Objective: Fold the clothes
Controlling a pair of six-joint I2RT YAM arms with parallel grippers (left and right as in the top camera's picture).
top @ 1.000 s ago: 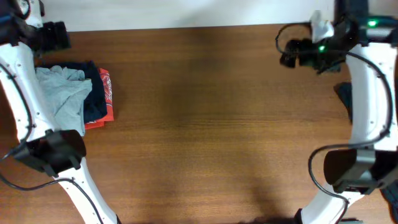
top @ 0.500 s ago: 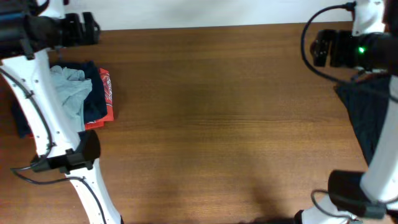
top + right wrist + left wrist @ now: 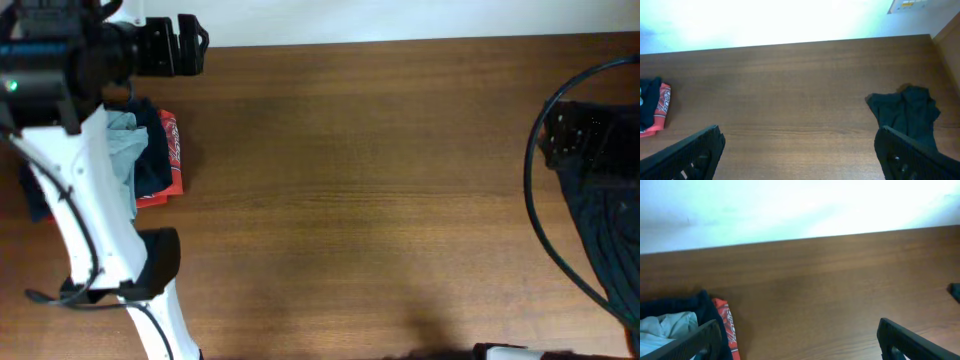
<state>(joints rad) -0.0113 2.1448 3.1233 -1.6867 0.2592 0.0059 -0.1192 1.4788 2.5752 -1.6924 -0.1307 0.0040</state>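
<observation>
Overhead: T-shirt (image 3: 125, 150) lies atop a navy-and-red stack (image 3: 168, 165) at nine o'clock on the worktop (image 3: 350, 200); left jaws and right jaws gape wide, empty.

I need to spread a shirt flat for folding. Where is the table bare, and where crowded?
The broad middle of the table is bare wood, bordered by the navy and red stack on the left and the dark loose garment on the right. The left edge is crowded: the pale T-shirt lies on that stack, under the left arm.
</observation>
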